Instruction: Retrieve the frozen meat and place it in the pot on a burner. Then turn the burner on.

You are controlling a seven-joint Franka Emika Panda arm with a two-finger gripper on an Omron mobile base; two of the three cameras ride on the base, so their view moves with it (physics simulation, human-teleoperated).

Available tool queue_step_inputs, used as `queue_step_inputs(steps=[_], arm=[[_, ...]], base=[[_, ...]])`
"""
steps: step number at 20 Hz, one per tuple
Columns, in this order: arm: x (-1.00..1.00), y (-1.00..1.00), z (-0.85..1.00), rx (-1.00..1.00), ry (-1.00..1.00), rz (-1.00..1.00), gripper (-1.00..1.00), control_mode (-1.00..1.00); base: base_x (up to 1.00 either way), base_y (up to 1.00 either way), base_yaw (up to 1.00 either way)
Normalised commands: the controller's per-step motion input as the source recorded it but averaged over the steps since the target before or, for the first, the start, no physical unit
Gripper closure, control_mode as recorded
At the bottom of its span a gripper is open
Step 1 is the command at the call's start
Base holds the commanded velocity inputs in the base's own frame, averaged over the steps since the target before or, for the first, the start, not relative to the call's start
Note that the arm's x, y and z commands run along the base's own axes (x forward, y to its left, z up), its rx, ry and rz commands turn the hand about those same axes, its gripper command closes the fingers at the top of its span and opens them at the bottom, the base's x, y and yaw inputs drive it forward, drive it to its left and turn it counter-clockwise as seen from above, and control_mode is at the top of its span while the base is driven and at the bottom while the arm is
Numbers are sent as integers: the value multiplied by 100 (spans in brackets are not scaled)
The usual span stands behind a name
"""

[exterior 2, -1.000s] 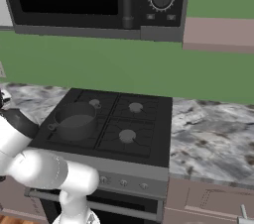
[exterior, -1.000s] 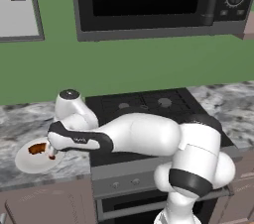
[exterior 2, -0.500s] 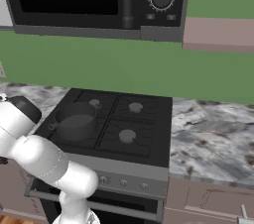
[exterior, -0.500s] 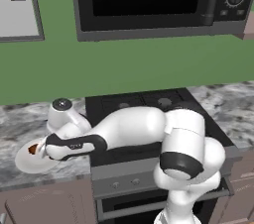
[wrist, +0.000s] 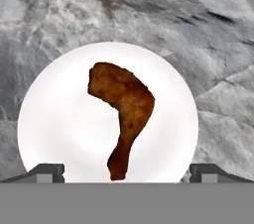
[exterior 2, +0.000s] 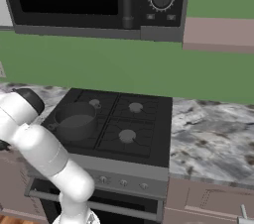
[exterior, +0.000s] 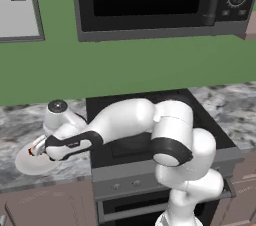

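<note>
The frozen meat (wrist: 125, 111) is a reddish-brown drumstick lying on a round white plate (wrist: 59, 119), thin end toward me. My gripper (wrist: 127, 172) hangs straight above it, open, with one fingertip (wrist: 47, 172) on each side of the plate and nothing between them. In the left base view my hand (exterior: 42, 146) sits low over the plate (exterior: 25, 164) on the marble counter left of the stove and covers the meat. The dark grey pot (exterior 2: 75, 119) stands on the stove's front left burner, apart from the gripper.
The black stove (exterior 2: 131, 131) has a row of knobs (exterior 2: 123, 184) on its front panel. A black microwave (exterior: 150, 0) hangs above it. Grey marble counter (exterior 2: 213, 134) runs on both sides. My arm stretches low across the stove's front left corner.
The hand has swung further left and sunk closer to the plate, now covering the meat in the left base view. The meat, plate and pot have not moved.
</note>
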Motion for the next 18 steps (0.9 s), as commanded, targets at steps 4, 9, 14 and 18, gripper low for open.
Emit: queue_step_inputs(steps=[4,9,14,18], arm=[[21,0,-11,-2,1,-2,-100,-100],[9,0,-16,-1,7,0,-100,-100],[0,0,-24,-2,14,0,-100,-100],[0,0,-13,-1,9,0,-100,-100]], base=[[0,0,0],[0,0,0],[0,0,0],[0,0,0]])
